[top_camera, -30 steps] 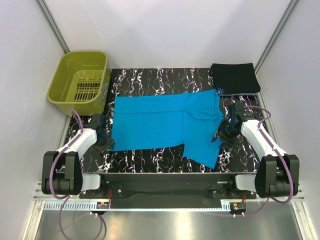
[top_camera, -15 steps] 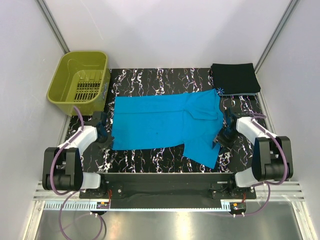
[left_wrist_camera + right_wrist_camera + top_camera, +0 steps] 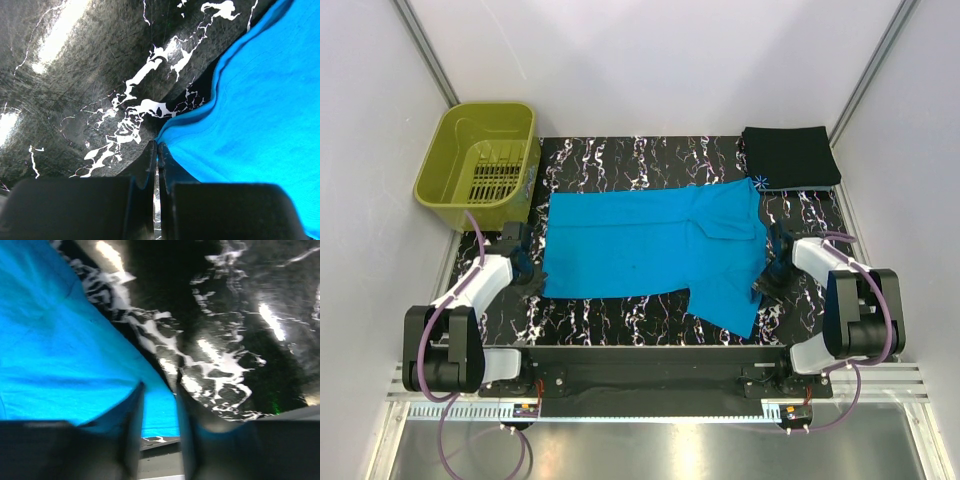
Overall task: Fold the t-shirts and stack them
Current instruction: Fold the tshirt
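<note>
The turquoise t-shirt (image 3: 640, 245) lies spread flat on the black marbled table (image 3: 620, 155). The black t-shirt (image 3: 790, 157) lies folded at the back right, its starburst mark (image 3: 759, 182) at its near left corner. My left gripper (image 3: 527, 272) is at the turquoise shirt's near left corner. In the left wrist view my left gripper (image 3: 158, 146) is shut, with the corner of the cloth (image 3: 260, 100) at its tips. My right gripper (image 3: 772, 282) is low at the shirt's right sleeve edge. In the right wrist view my right gripper (image 3: 157, 390) is open astride the blue edge (image 3: 60, 340).
An olive-green plastic basket (image 3: 450, 175) stands at the back left corner, off the table's edge. White walls close in both sides and the back. Bare marbled table shows behind the turquoise shirt and along the near edge.
My right arm has folded back and its gripper has slid a little nearer along the sleeve edge. My left gripper has shifted slightly away from me. The shirt has kept its shape.
</note>
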You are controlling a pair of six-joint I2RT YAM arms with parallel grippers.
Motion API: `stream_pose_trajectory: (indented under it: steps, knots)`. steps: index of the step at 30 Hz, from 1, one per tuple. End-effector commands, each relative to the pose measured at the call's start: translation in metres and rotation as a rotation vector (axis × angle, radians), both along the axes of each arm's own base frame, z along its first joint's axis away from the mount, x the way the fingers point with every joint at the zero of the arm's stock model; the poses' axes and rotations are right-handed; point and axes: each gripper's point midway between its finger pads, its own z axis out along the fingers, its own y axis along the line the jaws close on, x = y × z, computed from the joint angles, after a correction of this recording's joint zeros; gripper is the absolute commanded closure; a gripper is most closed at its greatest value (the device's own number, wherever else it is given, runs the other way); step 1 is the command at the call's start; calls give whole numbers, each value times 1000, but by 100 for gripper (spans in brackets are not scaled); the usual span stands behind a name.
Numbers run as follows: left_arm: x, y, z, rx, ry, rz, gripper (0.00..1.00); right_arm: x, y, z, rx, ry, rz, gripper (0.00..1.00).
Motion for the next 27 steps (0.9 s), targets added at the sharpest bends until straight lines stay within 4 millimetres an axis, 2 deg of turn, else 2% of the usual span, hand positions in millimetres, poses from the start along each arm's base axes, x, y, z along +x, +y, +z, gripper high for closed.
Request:
stream_pose_trajectory:
  steps: [1, 2, 3, 4, 5, 6, 10, 13, 19, 27]
  knots:
    - [8, 2, 5, 15, -20, -16, 100, 7, -8, -23, -46, -8, -54, 70]
    - [8, 2, 6, 15, -23, -13, 100, 9, -8, -24, -46, -13, -69, 75]
    - [8, 2, 7, 16, -27, -14, 100, 9, -8, -23, -45, -11, -80, 90]
    - [8, 3, 8, 20, -27, -12, 100, 8, -10, -22, -50, -7, -95, 98]
    - [8, 3, 8, 19, -27, -9, 100, 8, -12, -18, -56, -13, -111, 100]
    - [8, 3, 10, 18, -30, -4, 100, 7, -14, -15, -64, -15, -115, 100]
    - [1, 4, 19, 20, -31, 30, 100, -6, -11, 19, -50, -43, -152, 100]
    - [-7, 5, 26, 14, -53, 73, 100, -17, -15, 35, -69, -74, -152, 100]
    - [-31, 5, 31, -3, -63, 133, 100, -21, 0, 56, 20, -121, -114, 100]
    - [-47, 3, 33, -15, -58, 142, 100, -38, 0, 84, 29, -151, -120, 100]
